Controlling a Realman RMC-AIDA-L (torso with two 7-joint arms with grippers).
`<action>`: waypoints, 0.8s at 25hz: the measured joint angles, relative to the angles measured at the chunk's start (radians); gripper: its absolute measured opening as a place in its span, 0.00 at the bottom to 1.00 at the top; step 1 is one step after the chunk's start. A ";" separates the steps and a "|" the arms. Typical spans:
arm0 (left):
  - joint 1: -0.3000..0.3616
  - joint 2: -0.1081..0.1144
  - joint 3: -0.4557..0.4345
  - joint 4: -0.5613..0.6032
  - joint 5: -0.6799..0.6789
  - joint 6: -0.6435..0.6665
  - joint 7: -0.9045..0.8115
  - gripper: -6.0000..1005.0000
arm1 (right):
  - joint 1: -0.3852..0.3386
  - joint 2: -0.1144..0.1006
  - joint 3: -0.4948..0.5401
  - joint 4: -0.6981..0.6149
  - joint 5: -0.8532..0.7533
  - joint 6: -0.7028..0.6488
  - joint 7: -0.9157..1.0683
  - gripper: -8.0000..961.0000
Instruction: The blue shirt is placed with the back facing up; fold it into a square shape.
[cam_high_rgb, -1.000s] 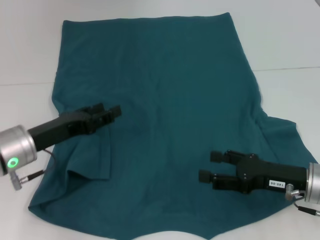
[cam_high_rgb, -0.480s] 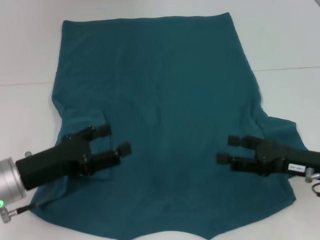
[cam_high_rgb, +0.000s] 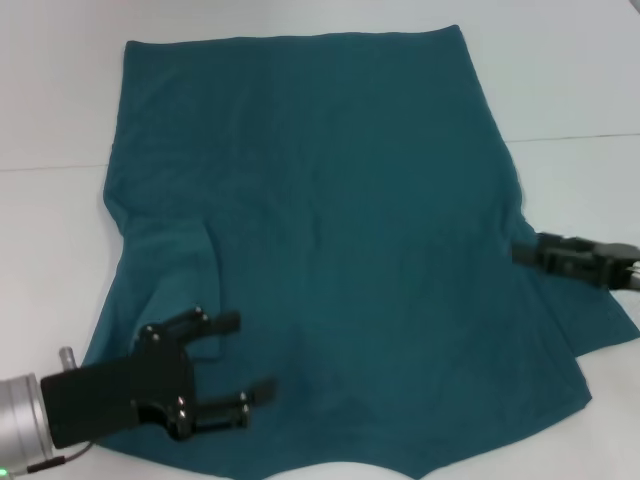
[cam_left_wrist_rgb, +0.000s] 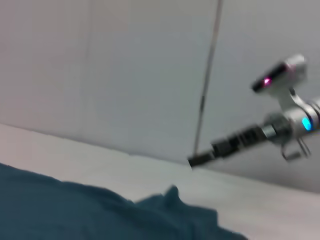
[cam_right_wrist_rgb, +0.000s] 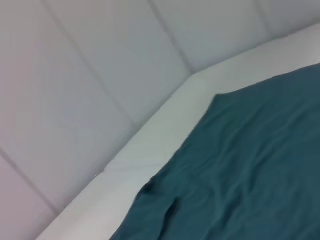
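Shirt: the blue shirt (cam_high_rgb: 330, 250) lay spread flat across the white worktop (cam_high_rgb: 560, 80), plain side up, between the two sets of fingers and reaching well away from both toward the far edge.
Progress: by my reading, folding had barely begun. Only one side flap appeared turned in over the body, the one near the left fingers, leaving a raised ridge, but the cloth was a broad trapezoid, not a square.
Left to do: the other side flap needed turning in, the long body doubling over, probably more than once, and the uneven near hem squaring up.
Material: soft, matte, dark teal knit, limp, with shallow creases.
Shape: narrower straight edge at the far end, wider wavy hem at the near end, slanting sides.
Left gripper: the left gripper (cam_high_rgb: 232, 368) hovered over the near corner of the shirt, its fingers spread wide and holding nothing.
Right gripper: the right gripper (cam_high_rgb: 530, 252) sat at the shirt's side edge, at the opposite side from the left fingers; it was not pinching cloth, but whether its fingers were spread could not be told.
Surroundings: a pale panelled wall (cam_right_wrist_rgb: 90, 75) stood behind the worktop.
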 joint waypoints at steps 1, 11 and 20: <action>-0.003 0.000 0.002 0.001 0.016 0.001 0.007 0.90 | -0.005 0.000 0.010 -0.016 -0.002 0.003 0.024 0.98; -0.015 0.003 -0.001 0.000 0.052 -0.007 -0.003 0.90 | -0.039 -0.032 0.019 -0.135 -0.116 0.118 0.263 0.98; -0.053 0.008 0.002 0.000 0.081 -0.062 -0.107 0.90 | 0.023 -0.035 0.009 -0.177 -0.304 0.272 0.413 0.98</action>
